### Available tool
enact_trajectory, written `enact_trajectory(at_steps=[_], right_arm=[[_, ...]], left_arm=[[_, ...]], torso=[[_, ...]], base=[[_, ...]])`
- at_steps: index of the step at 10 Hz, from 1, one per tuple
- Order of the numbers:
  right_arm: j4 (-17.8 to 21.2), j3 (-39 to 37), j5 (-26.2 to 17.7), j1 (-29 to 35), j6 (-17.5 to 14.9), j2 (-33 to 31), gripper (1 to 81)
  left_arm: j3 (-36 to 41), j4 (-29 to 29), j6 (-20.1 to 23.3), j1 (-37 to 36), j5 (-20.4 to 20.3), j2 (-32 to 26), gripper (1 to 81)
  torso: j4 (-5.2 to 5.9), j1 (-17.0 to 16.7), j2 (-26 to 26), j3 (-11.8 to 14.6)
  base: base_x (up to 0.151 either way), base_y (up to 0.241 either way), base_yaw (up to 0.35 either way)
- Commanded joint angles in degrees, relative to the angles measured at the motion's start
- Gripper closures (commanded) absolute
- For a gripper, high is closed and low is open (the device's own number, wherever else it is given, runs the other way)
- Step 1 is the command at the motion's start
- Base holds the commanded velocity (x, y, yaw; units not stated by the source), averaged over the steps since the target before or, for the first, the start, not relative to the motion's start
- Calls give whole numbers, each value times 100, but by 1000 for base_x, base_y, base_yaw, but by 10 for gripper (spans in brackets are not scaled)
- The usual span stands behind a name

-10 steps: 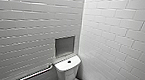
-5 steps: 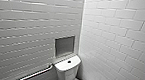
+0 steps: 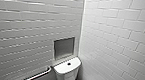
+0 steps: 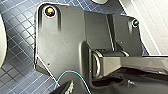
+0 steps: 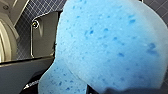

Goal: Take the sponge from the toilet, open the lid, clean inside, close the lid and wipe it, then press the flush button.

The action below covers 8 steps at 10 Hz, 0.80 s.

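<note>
The sponge sits right up against the right wrist camera, bent into a curve, with the dark blue tiled floor behind it. It is off the toilet and looks to be pinched in the right tool, so I judge that tool closed on it. How deep the grip goes is hidden behind the foam. I cannot tell the state of the left tool, as nothing in the left wrist view shows how it stands.

In the head view the toilet is at the bottom centre of the frame, in the corner where the 2 tiled walls meet. The flush button is a dark dot in the middle of the tank top. A wall niche lies just above the tank, and a grab bar runs along the lower left. The bowl end runs off the bottom edge, so the lid cannot be checked from here.

With the sponge in hand, the step looks like getting into position at the lid. To do it well:

- Bring the bowl end properly into sight before reaching.
- Hold firm pressure on the sponge, because soft foam can slip out of a shallow pinch.
- Mind the right-hand wall, which is close to the tank, and the grab bar.
- Stay clear of the flush button, which is exposed on the tank top and could easily be nudged.
</note>
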Motion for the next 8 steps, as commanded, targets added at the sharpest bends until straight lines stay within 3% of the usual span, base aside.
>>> enact_trajectory(at_steps=[1, 8], right_arm=[[17, 33, -458, 170, 0, -36, 811], [8, -20, -458, 152, 0, -18, 811]], left_arm=[[17, -37, -27, -171, 180, -71, 10], [17, -54, -27, -171, 119, -62, 10]], torso=[[0, 0, 0, 0], [0, 2, 2, -2]], base=[[98, 0, 0], [101, 0, 0]])
